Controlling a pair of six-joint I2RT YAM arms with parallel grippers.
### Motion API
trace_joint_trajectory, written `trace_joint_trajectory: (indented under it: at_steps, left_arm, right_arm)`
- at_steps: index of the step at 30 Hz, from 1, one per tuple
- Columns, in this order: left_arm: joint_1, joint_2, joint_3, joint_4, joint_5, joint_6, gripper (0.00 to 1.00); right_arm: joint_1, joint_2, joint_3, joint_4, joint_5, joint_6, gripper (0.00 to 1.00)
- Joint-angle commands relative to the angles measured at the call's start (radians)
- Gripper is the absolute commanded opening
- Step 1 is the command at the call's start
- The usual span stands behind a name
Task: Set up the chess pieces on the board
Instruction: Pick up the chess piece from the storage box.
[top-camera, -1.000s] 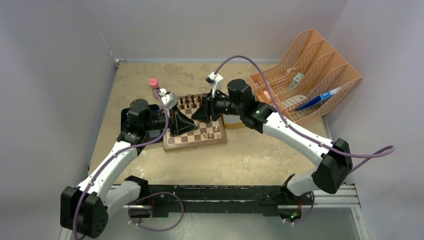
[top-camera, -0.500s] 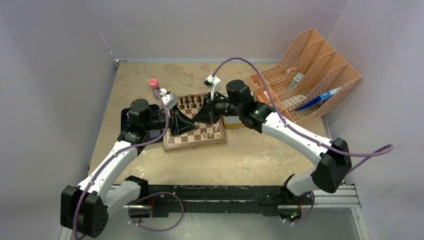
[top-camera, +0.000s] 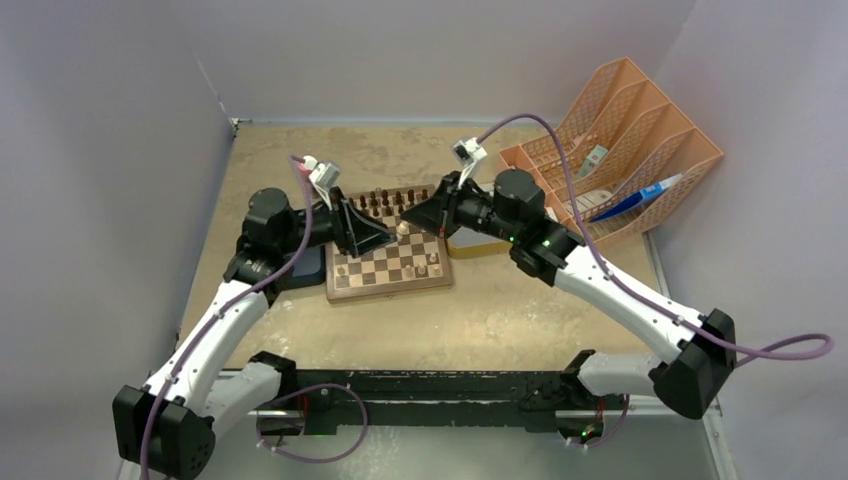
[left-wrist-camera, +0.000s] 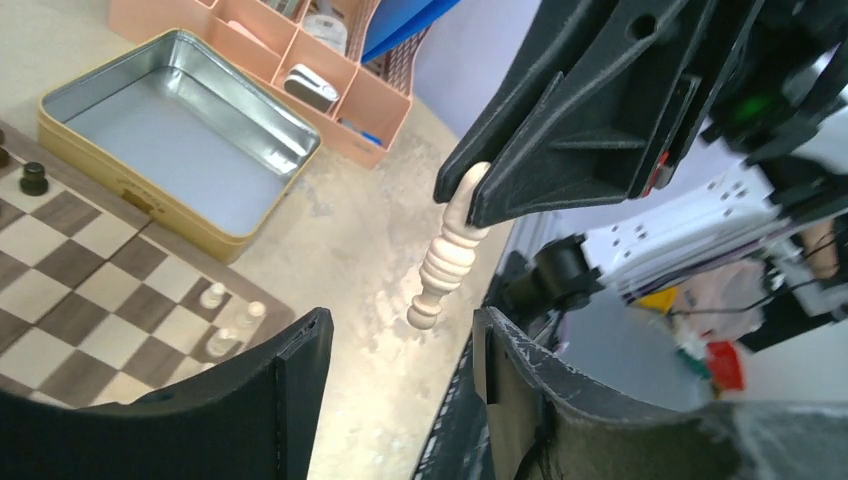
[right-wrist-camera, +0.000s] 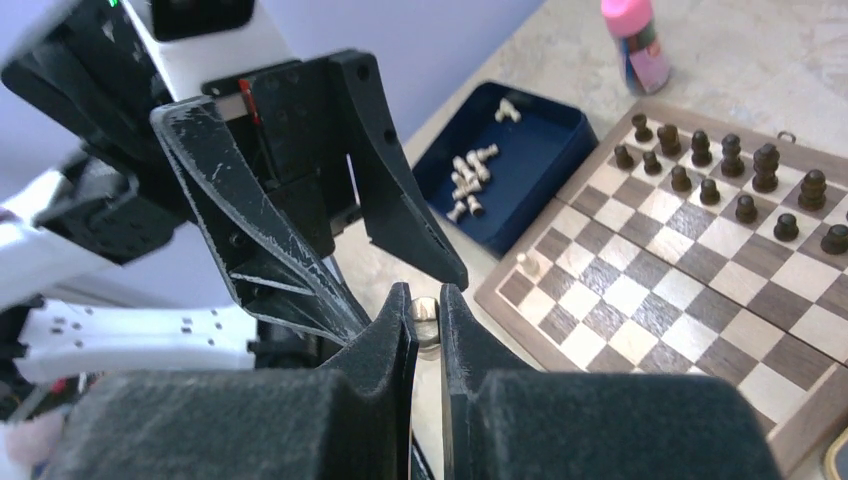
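Both arms are pulling apart versus a second ago. Right gripper is clamping one pale piece by its base, lifted over the board. Left gripper is gaping, empty. Three pale pawns are standing at the corner by the tin.

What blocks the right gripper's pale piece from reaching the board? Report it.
The open left gripper, over the board, has its fingers either side of the pale piece hanging from the right gripper. Nothing else visible.

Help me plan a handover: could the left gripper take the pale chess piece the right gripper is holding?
Probably yes. The left gripper is open, and the pale chess piece, pinched at its base by the right gripper, hangs just at the mouth of that open gripper with nothing in between.
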Motion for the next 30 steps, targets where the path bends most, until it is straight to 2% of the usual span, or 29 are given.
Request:
trace_joint_trajectory:
  at_steps: [1,5,12,18,25,30]
  left_arm:
    - [0.002,-0.073,-0.041,0.208,-0.056,-0.382,0.53]
    - [0.002,-0.104,-0.149,0.514,-0.067,-0.663,0.53]
    - [0.002,-0.074,-0.193,0.709,-0.106,-0.858,0.56]
    - [0.001,-0.05,-0.185,0.792,-0.137,-0.93,0.55]
    - [0.001,-0.044,-0.185,0.718,-0.164,-0.939,0.49]
    - [-0.001,-0.032,-0.207,0.748,-0.168,-0.965,0.49]
  right_arm:
    - [-0.004,-0.094,-0.07,0.227,0.114,0.161,0.0]
    - [-0.005,-0.161,-0.183,0.411,0.161,0.286,0.0]
    - [-0.004,-0.183,-0.294,0.652,0.185,0.478,0.0]
    - [-0.004,-0.185,-0.375,0.817,0.24,0.587,0.0]
    - [-0.005,-0.164,-0.378,0.891,0.279,0.617,0.0]
    - [-0.005,-0.123,-0.37,0.935,0.263,0.643,0.0]
